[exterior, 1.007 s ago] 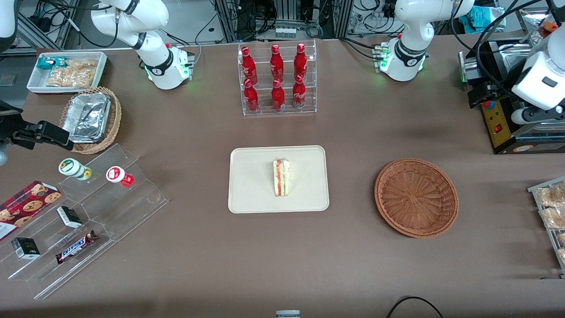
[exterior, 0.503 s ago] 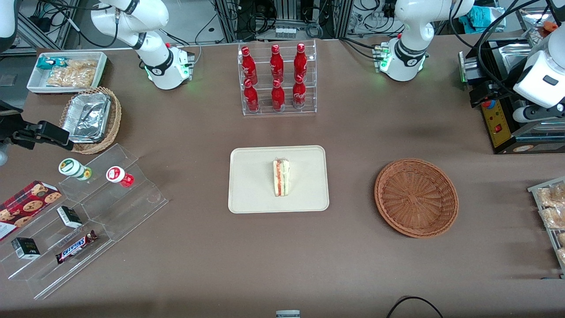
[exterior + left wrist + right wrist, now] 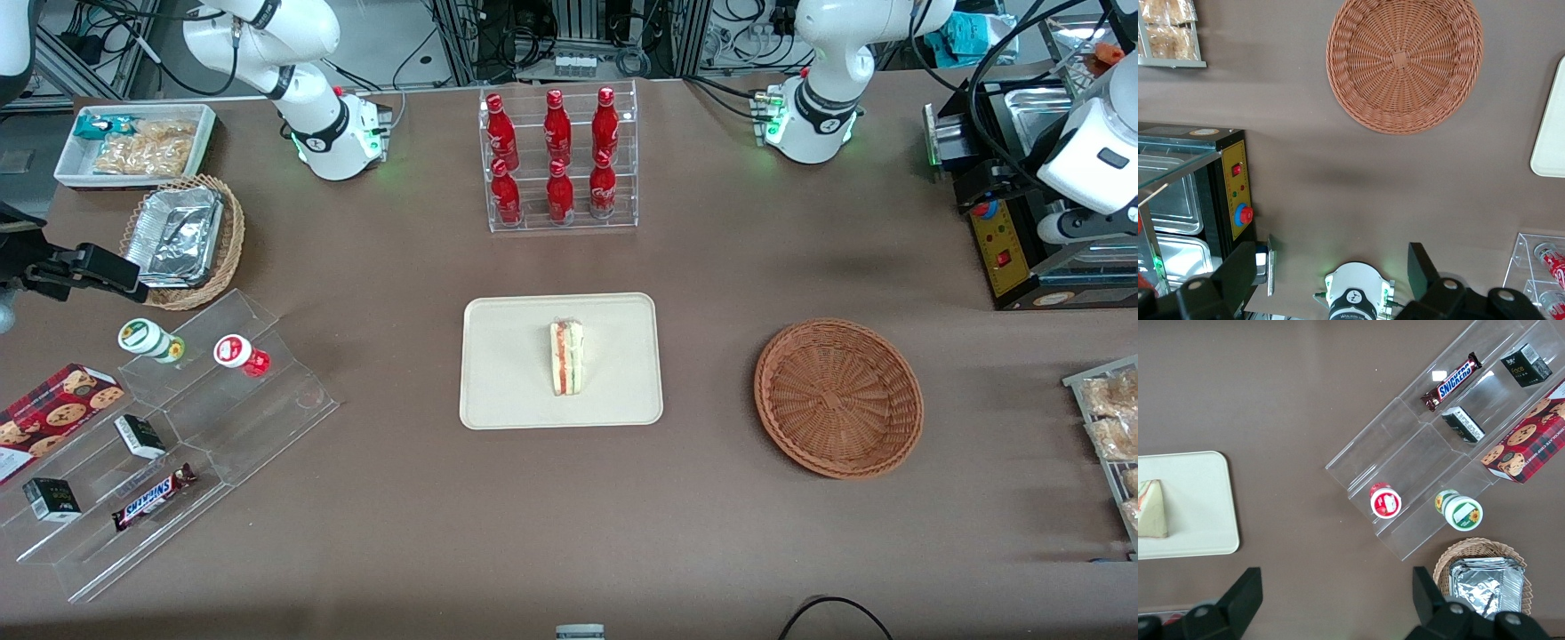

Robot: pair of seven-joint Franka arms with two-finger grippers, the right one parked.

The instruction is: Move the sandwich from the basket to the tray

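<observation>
The sandwich, a white-bread wedge with red and green filling, lies on the cream tray at the table's middle. It also shows in the right wrist view as the sandwich on the tray. The reddish-brown wicker basket sits empty beside the tray, toward the working arm's end. My left gripper hangs high above the table at that end, farther from the front camera than the basket and well apart from it. Its wrist view shows the gripper open with nothing between the fingers, looking down on the basket.
A black toaster oven with a red button stands under the gripper. A clear rack of red bottles stands farther back than the tray. Packed snacks lie at the working arm's end. A stepped acrylic stand and a foil-tray basket sit toward the parked arm's end.
The left arm's wrist and gripper have drifted slightly farther toward the working arm's end of the table. The sandwich, tray and basket have not moved.
</observation>
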